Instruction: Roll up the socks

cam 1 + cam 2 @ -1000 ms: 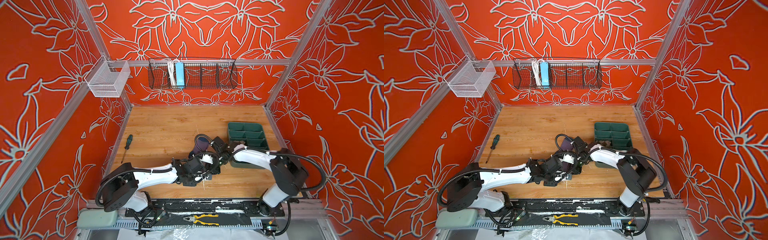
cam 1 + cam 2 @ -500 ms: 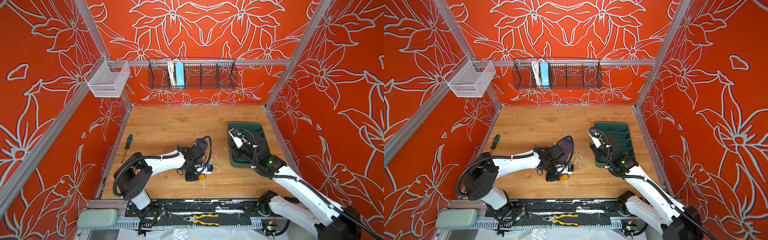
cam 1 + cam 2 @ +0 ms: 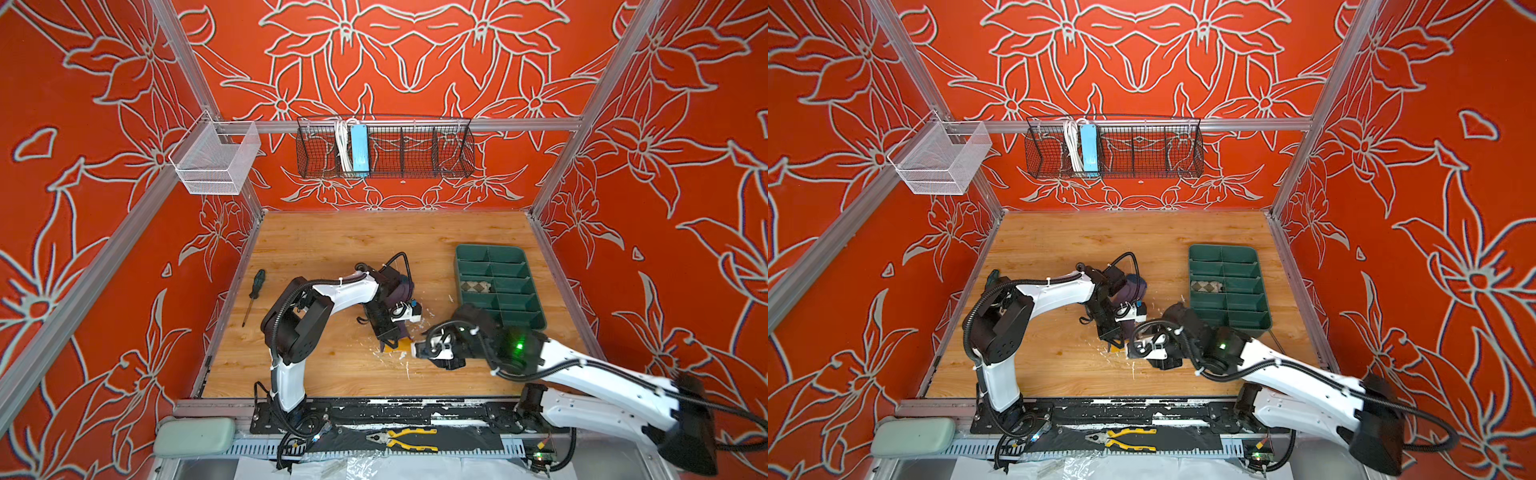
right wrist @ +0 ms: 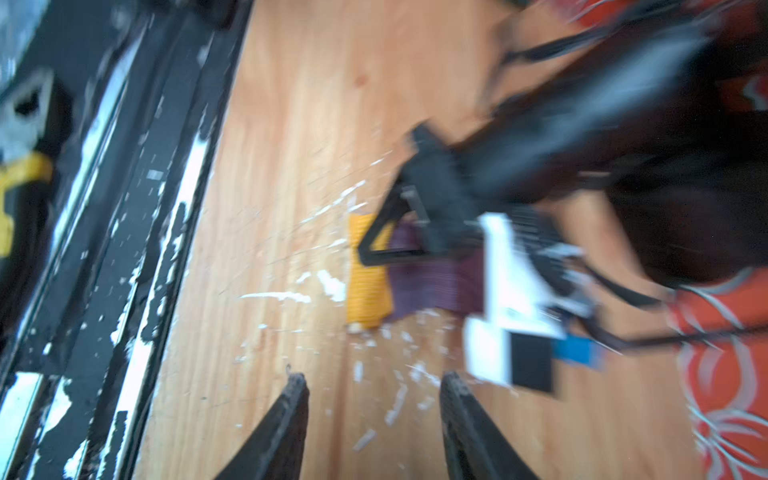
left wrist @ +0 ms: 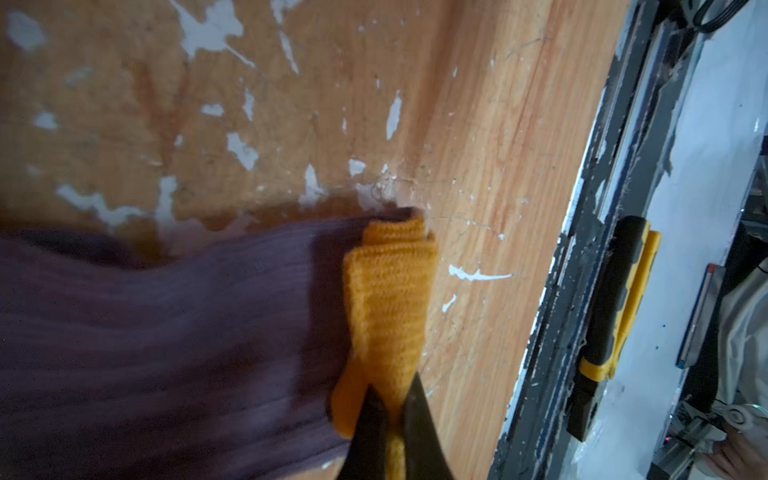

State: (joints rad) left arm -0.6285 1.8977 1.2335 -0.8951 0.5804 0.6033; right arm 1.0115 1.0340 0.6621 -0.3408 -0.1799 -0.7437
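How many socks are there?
2. The ribbed purple sock with a yellow toe is on the wooden table, toe pinched by the left end effector. The beige argyle sock sits in a green plastic tray compartment. No others show.

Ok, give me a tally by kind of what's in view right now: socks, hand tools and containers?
Socks: 2, the purple sock and the argyle sock in the green tray.
Hand tools: 2, screwdriver and pliers.
Containers: 3, green tray, black wire basket and white mesh basket.
Total: 7.
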